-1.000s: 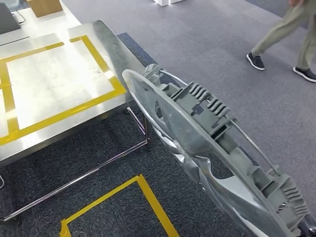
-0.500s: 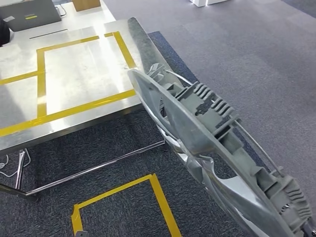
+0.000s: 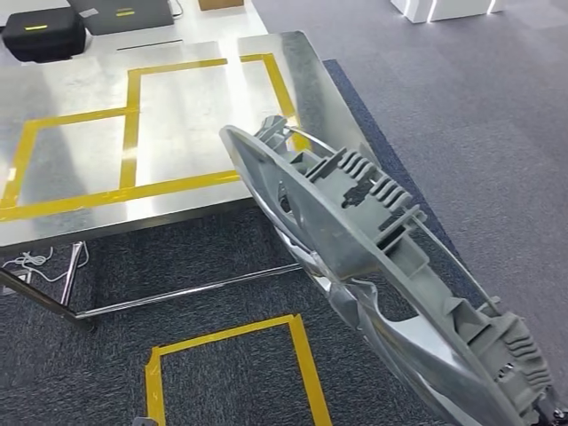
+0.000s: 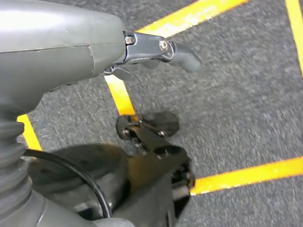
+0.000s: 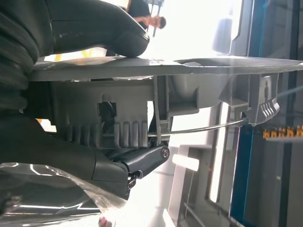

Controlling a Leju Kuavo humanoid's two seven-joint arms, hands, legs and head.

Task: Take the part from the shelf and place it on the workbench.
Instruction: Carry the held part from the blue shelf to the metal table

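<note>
yellow tape square (image 3: 227,355) marks the dark carpet (image 3: 201,257), a black case (image 3: 43,34) (with a yellow label) lies beyond the taped metal top, and white blocks (image 3: 442,9) stand far off.

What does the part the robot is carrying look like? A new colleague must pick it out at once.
Start at the steel workbench with its yellow tape lines. Off its near right corner, above the dark carpet, the long grey part slants toward the lower right of the head view, gripped by the right hand. Its ribbed moulded plastic, thin wire and clear wrapping set it apart from the flat bench.
</note>
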